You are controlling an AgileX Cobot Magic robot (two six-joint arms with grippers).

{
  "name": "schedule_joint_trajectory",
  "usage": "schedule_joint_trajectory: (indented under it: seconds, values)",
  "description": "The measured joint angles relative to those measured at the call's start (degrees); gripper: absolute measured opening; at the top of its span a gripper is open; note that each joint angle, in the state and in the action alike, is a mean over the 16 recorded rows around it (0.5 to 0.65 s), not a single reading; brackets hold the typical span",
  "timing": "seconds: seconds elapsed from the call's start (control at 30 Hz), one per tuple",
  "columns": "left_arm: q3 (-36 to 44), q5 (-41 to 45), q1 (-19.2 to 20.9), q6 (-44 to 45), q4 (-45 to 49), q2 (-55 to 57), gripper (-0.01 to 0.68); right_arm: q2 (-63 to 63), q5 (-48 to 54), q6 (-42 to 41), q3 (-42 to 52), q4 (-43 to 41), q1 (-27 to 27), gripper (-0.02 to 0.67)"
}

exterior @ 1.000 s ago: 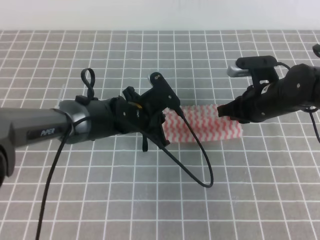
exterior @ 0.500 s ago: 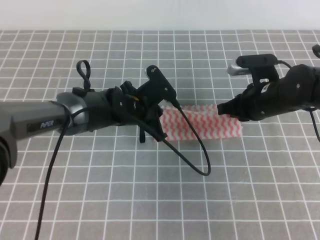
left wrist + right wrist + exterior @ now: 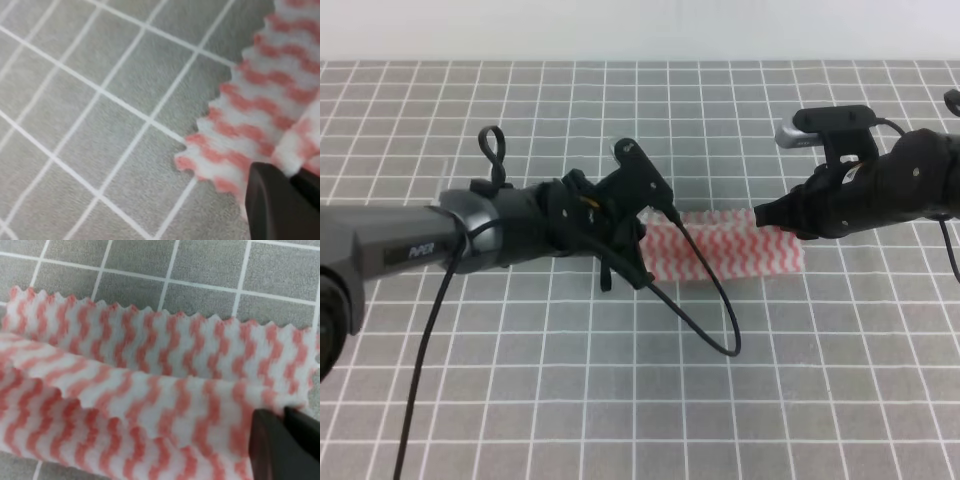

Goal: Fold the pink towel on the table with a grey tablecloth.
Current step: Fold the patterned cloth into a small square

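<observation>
The pink towel [image 3: 730, 247] lies as a long folded strip on the grey tablecloth [image 3: 620, 400] covering the table, between my two arms. My left gripper [image 3: 638, 248] is at the strip's left end. In the left wrist view the left gripper [image 3: 292, 172] is shut on a raised bit of the towel [image 3: 250, 130] edge. My right gripper [image 3: 761, 217] is at the strip's upper right. The right wrist view shows the right gripper [image 3: 284, 413] shut on the top fold of the towel [image 3: 150, 390], with a lower layer showing behind.
A black cable [image 3: 715, 320] hangs in a loop from the left arm over the cloth in front of the towel. The white wall edge [image 3: 640, 30] runs along the back of the table.
The left arm shifted slightly up and left, then a little back down, staying at the towel's left end. The right arm has barely moved. The towel keeps the same folded strip shape.
</observation>
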Motion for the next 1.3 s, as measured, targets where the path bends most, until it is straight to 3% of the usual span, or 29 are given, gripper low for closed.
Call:
schedule_joint_trajectory:
  seconds: [1.3]
  values:
    - [-4.93, 3.11, 1.4, 0.38, 0.05, 2.74, -0.002, 1.74, -2.26, -0.01, 0.1, -0.17, -0.01, -0.007]
